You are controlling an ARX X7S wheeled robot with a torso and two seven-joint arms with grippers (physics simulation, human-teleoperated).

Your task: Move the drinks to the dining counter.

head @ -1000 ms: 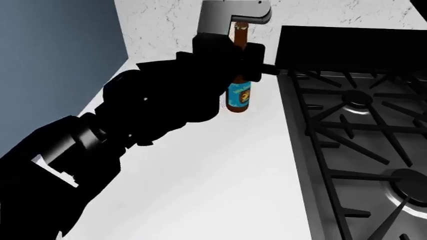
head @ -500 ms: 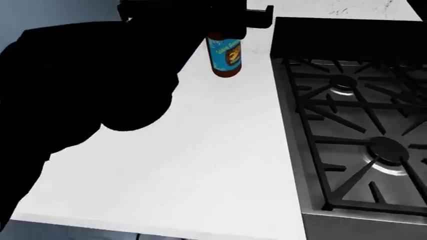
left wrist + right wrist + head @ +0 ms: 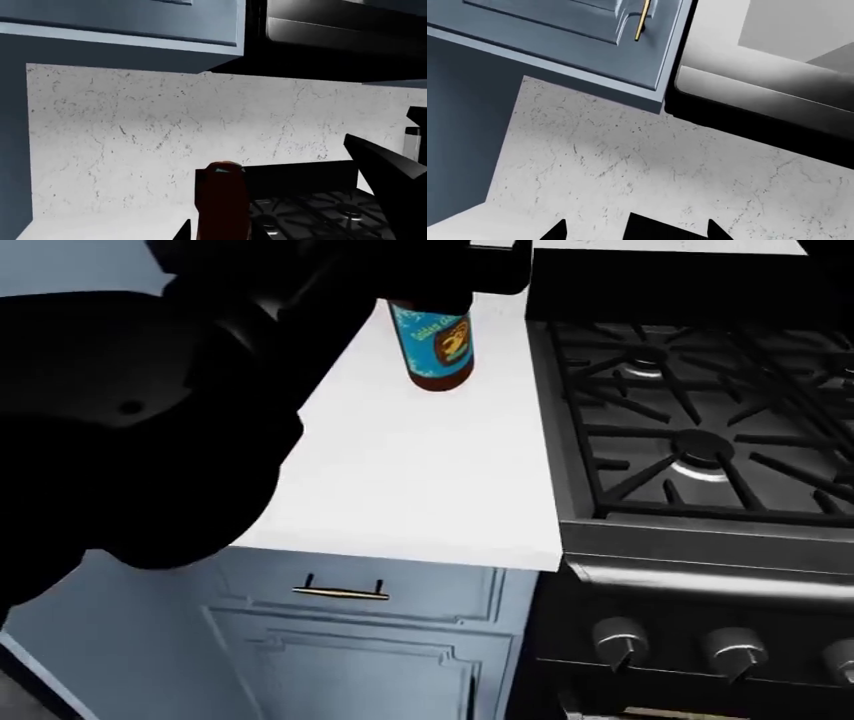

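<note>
Since the earlier frame the head view has tilted down and back: the bottle (image 3: 433, 345) now sits higher in the picture, and the blue-grey cabinet front (image 3: 360, 640) below the white table (image 3: 414, 480) has come into sight, with the stove knobs (image 3: 621, 640) beside it.

The left gripper (image 3: 447, 275) has its jaws clamped on the upper part of the brown glass bottle, which hangs upright over the white table next to the black gas stove (image 3: 694, 420) (its blue label faces the head camera). I cannot tell whether its base is clear of the surface. In the left wrist view the bottle's dark red-brown neck and cap (image 3: 221, 200) rise close to the camera, with a dark fingertip (image 3: 390, 165) showing on each side. Behind it stand the speckled white backsplash (image 3: 147, 135) and the stove's back edge.

The left arm (image 3: 147, 420) fills much of the head view as a large black mass.

The right gripper (image 3: 634, 227) shows only as dark tips at the edge of the right wrist view, so I cannot tell how its jaws stand. That view shows the backsplash and an upper cabinet (image 3: 560, 35) with a brass handle (image 3: 642, 20).
</note>
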